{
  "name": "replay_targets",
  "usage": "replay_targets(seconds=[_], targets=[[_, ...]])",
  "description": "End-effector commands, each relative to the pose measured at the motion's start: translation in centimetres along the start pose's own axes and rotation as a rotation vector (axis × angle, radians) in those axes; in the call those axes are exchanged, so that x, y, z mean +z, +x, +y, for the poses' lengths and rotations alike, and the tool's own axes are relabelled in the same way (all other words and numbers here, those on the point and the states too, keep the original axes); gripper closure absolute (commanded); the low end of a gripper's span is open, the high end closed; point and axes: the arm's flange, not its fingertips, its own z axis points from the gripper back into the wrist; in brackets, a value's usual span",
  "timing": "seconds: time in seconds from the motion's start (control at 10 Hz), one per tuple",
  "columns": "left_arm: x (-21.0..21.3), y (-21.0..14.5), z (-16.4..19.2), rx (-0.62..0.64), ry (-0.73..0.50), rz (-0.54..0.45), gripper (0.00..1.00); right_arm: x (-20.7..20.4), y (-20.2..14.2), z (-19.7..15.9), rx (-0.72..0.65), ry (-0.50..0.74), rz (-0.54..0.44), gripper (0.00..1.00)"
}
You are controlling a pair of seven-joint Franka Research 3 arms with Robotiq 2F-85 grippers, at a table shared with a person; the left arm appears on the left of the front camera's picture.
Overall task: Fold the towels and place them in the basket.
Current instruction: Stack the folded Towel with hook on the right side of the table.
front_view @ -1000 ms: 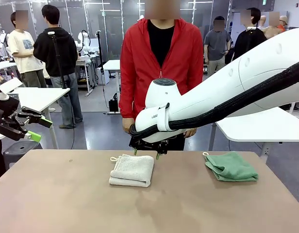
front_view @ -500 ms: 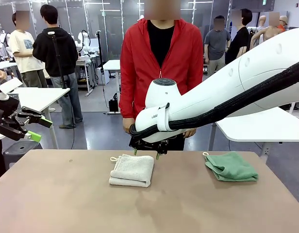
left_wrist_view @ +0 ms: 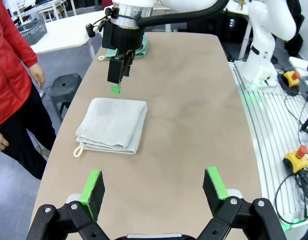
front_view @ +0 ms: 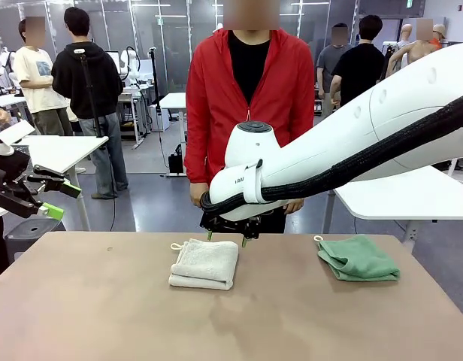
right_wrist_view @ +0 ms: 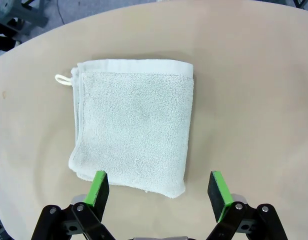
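A cream-white towel [front_view: 205, 263] lies folded on the brown table, left of centre, with its loop at the far left corner. My right gripper [front_view: 226, 239] hangs open just above the towel's far edge, nothing between its fingers. The right wrist view shows this towel [right_wrist_view: 131, 125] ahead of the open right gripper [right_wrist_view: 159, 190]. The mint green towel [front_view: 358, 258] lies folded at the table's right. My left gripper [front_view: 55, 199] is open, held off the table's left end. In its own view the left gripper [left_wrist_view: 153, 185] is empty, facing the cream towel [left_wrist_view: 113, 125]. A dark grey mesh basket [left_wrist_view: 33, 31] stands on a white side table.
A person in a red jacket [front_view: 248, 98] stands at the far edge, hands down by the table. My right arm [front_view: 344, 143] spans the right half of the scene. A white side table [front_view: 412, 197] stands off to the right. Bare tabletop [front_view: 231, 323] lies in front.
Both arms and both towels are where they were. Only a bystander in the background has walked on.
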Motion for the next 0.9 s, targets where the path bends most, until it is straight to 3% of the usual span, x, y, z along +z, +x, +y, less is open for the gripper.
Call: replay_targets(seconds=[0.0, 0.8], targets=[[0.1, 0.1, 0.0, -0.002, 0.001, -0.004, 0.0, -0.9, -0.4, -0.4, -0.004, -0.028, -0.03, 0.0], [0.1, 0.1, 0.0, -0.002, 0.001, -0.004, 0.0, -6.2, -0.1, -2.7, -0.012, 0.028, 0.019, 0.0]])
